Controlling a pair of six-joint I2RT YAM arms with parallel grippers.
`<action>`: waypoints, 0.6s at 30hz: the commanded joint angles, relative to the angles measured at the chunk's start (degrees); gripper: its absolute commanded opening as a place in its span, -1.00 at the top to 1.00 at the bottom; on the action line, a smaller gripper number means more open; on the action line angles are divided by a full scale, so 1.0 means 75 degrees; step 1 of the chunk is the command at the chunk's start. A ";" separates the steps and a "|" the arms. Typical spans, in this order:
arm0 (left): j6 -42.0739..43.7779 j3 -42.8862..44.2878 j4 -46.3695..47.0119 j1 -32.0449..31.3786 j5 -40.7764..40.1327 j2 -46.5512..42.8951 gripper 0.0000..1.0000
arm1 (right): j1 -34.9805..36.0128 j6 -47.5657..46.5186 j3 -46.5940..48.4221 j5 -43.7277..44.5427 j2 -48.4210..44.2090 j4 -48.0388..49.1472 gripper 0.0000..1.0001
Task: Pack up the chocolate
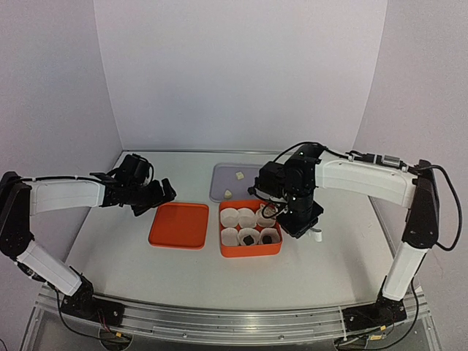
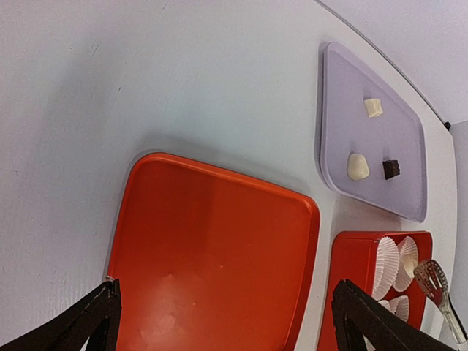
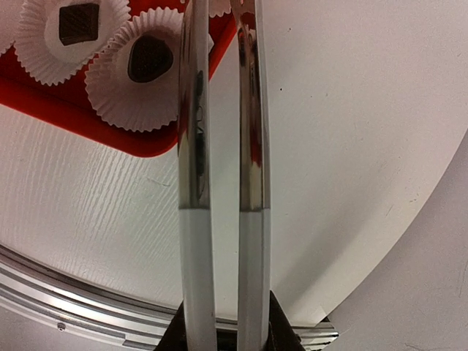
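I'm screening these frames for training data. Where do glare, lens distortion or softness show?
Right wrist: the steel tongs carry bright streaks and red reflections, and the table edge bows. Left wrist: the wide lens curves the lilac tray and the far table edge; a soft shadow rims the orange lid. Top external: even light, small detail soft.
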 commanded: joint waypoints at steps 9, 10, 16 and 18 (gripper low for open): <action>-0.0094 -0.0208 0.0327 0.0022 -0.0011 -0.0251 -0.99 | 0.0074 0.0459 0.0085 -0.0024 0.0256 -0.0997 0.80; -0.0094 -0.0211 0.0327 0.0022 -0.0015 -0.0255 -0.99 | 0.0083 0.0467 0.0085 -0.0017 0.0269 -0.1002 0.78; -0.0094 -0.0209 0.0330 0.0021 -0.0039 -0.0260 -0.99 | 0.0097 0.0506 0.0196 -0.0061 0.0336 -0.1016 0.56; -0.0094 -0.0209 0.0327 0.0022 -0.0049 -0.0268 -0.99 | 0.0106 0.0507 0.0232 -0.0072 0.0316 -0.1016 0.46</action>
